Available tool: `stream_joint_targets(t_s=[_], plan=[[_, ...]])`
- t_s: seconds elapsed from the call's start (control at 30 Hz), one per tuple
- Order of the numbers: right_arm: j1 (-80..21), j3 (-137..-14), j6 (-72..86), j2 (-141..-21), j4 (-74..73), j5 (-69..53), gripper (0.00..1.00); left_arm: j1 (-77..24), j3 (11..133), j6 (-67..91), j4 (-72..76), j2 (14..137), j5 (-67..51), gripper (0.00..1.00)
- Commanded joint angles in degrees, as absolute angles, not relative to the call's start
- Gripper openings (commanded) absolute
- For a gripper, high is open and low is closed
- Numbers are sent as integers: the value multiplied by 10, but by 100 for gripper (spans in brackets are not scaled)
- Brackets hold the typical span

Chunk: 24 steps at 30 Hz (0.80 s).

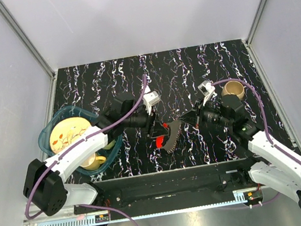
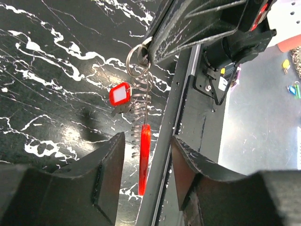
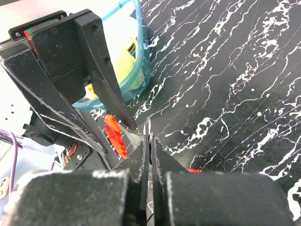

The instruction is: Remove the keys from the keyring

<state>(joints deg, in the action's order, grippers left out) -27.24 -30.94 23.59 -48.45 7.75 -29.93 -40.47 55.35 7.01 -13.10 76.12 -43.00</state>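
Black marbled table (image 1: 105, 80); thin keyring (image 2: 136, 52) with red tags (image 2: 121, 93) and wire coil (image 2: 137, 113), pinched in right gripper's (image 3: 149, 141) closed fingers, dangling near left gripper's (image 2: 148, 139) wide-spread fingers; keys (image 2: 121, 110) indistinct.

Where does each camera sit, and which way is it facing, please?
Top external: above, behind the bases, looking down on the table; both arms show.
Left wrist: facing the hanging keyring; its open left tool frames it.
Right wrist: facing the basket; its right tool shut on the keyring.
Shared: both wrist views show the keyring and the opposite tool.
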Motion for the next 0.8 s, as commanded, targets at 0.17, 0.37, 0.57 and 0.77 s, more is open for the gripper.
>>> stream_joint_targets(t_s=[0.17, 0.37, 0.57, 0.77], plan=[[-276, -285, 298, -460, 142, -265, 0, -410, 563, 81, -62, 745, -428, 7], [-275, -281, 302, -403, 125, -237, 0, -410, 550, 86, -64, 733, -455, 0], [-276, -290, 324, -392, 141, -243, 0, -410, 555, 82, -76, 746, -480, 16], [-276, -287, 337, -392, 155, -241, 0, -410, 569, 81, -76, 780, -494, 21]])
